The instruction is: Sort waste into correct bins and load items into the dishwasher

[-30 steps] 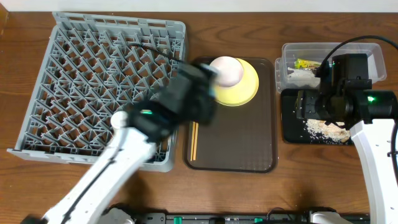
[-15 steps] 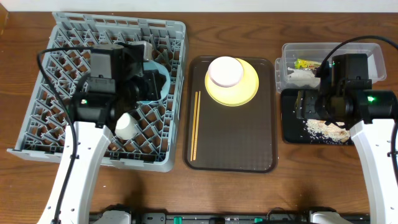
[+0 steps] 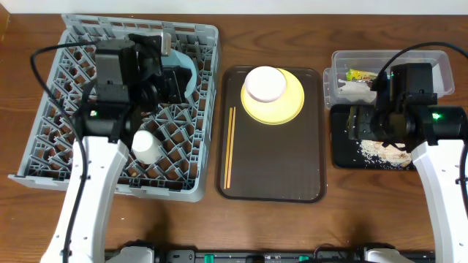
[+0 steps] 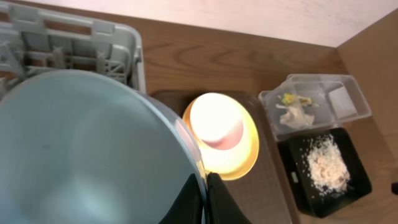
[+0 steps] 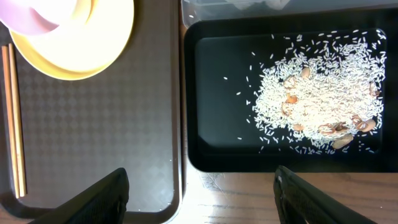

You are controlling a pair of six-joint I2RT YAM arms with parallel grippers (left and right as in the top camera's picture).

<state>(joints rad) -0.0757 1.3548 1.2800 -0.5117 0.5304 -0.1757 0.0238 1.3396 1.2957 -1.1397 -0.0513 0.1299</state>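
Since half a second ago the left gripper [image 4: 204, 190], its fingers pinched on the rim of the light blue bowl [image 4: 93, 149], has carried it further toward the far edge of the large grey pegged dish rack [image 3: 197, 168]. The right gripper [image 5: 205, 193] is unmoved, spread wide over the shallow black tray [image 5: 211, 93] of whitish rice scraps [image 5: 311, 106]. A small white cup [image 3: 146, 146] sits in the rack. On the brown serving tray [image 3: 278, 168], a white bowl [image 3: 265, 82] sits on the round yellow plate [image 3: 289, 106], with thin wooden chopsticks [image 3: 229, 146] near its left edge. The clear plastic tub [image 3: 439, 62] holds the snack wrapper [image 3: 358, 74] and crumpled white tissue [image 3: 351, 89]. The arm hides most of the blue bowl from overhead, so whether it touches the pegs is unclear.
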